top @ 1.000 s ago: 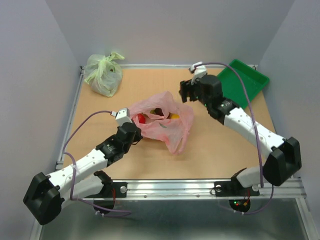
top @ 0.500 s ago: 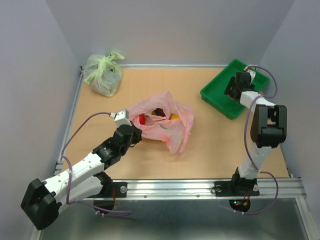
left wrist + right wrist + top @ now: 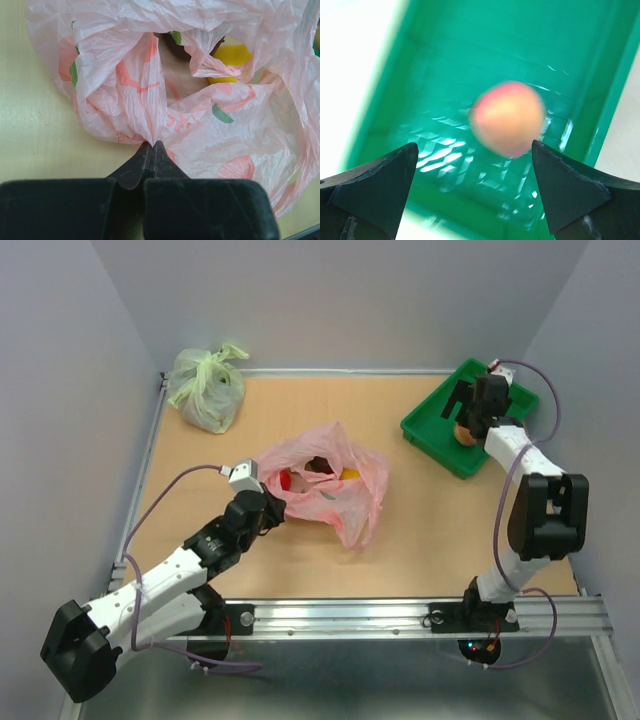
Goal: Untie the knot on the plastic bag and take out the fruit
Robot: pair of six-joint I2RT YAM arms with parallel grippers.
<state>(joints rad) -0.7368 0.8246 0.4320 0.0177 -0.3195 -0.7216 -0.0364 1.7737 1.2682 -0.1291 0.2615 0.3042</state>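
Observation:
The pink plastic bag [image 3: 330, 485] lies open in the middle of the table; no tied knot shows. Red [image 3: 284, 479], dark [image 3: 318, 466] and yellow [image 3: 349, 474] fruit show inside its mouth. My left gripper [image 3: 268, 510] is shut on a fold of the bag's near-left rim [image 3: 152, 137]; the yellow fruit [image 3: 229, 57] shows past it. My right gripper [image 3: 462, 418] is open over the green tray [image 3: 430, 425]. An orange-peach fruit [image 3: 508, 119] lies blurred in the tray [image 3: 445, 60] between and beyond the open fingers; it also shows from above [image 3: 465, 434].
A pale green tied bag [image 3: 207, 390] sits at the table's far left corner. The green tray is at the far right by the wall. Grey walls enclose the table on three sides. The left arm's cable loops over the near-left table.
My right arm swung from beside the pink bag to the green tray, and the orange-peach fruit now lies in the tray. The left gripper kept its hold on the bag.

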